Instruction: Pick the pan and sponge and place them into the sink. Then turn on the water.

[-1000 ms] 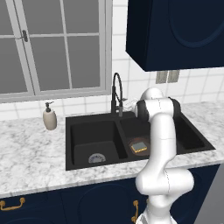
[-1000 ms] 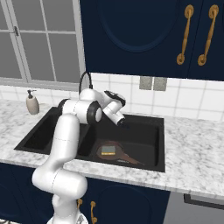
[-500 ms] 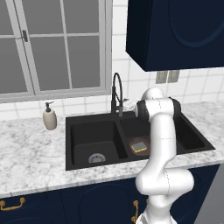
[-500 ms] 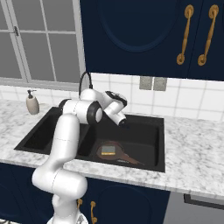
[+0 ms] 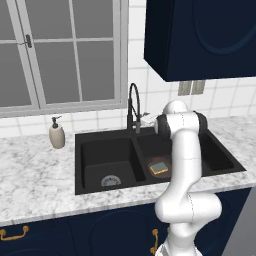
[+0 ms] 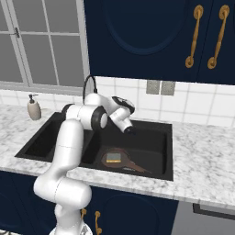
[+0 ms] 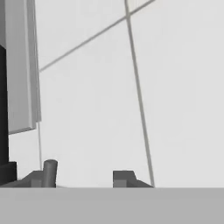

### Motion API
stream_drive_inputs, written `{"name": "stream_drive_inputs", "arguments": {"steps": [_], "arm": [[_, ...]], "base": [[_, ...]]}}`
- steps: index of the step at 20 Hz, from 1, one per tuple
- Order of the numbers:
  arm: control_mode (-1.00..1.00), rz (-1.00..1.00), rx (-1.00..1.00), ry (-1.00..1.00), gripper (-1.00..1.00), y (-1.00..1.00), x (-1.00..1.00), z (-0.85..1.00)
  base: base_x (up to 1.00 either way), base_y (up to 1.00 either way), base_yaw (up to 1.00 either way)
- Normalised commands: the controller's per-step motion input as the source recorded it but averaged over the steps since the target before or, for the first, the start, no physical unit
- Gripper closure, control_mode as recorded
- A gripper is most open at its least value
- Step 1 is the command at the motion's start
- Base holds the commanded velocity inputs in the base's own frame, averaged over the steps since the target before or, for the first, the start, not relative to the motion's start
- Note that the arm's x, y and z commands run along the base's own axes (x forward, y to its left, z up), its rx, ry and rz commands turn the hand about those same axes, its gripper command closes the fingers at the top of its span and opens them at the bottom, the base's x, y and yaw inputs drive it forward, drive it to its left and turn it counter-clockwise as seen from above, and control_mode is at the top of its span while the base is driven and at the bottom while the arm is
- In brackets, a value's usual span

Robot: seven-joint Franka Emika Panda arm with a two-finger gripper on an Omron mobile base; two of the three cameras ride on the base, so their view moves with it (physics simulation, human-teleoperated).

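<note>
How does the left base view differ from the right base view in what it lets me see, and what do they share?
Left base view: the silver drain in the left basin and a gold drawer handle below the counter. Right base view: the long handle of the pan, the wrist above the right basin, and gold cabinet handles up high. Both: the black sink, the pan with the sponge in it, the faucet and the soap dispenser.

The sink (image 5: pixel 112 150) is matte black. In it the pan (image 6: pixel 120 160) is dark reddish-brown, and the sponge (image 6: pixel 113 158) is yellow with a grey-blue top. The tabletop (image 5: pixel 35 175) is white marble veined grey. The soap bottle (image 5: pixel 57 135) is beige. The cabinets (image 6: pixel 137 36) are navy with gold handles (image 6: pixel 195 30).
</note>
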Motion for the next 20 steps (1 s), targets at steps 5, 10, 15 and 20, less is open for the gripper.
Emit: {"name": "stream_drive_inputs", "arguments": {"steps": [5,10,15,20], "arm": [[-1.0,-0.11,0.0,0.0,1.0,-1.0,0.01,-0.28],[-1.0,-0.11,0.0,0.0,1.0,-1.0,0.0,-0.32],[-1.0,-0.08,0.0,0.0,1.0,-1.0,0.0,-0.39],[-1.0,-0.04,0.0,0.0,1.0,-1.0,-0.17,-0.05]], "base": [[0.0,0.0,0.0],[0.0,0.0,0.0],[0.0,0.0,0.0],[0.0,0.0,0.0]]}}
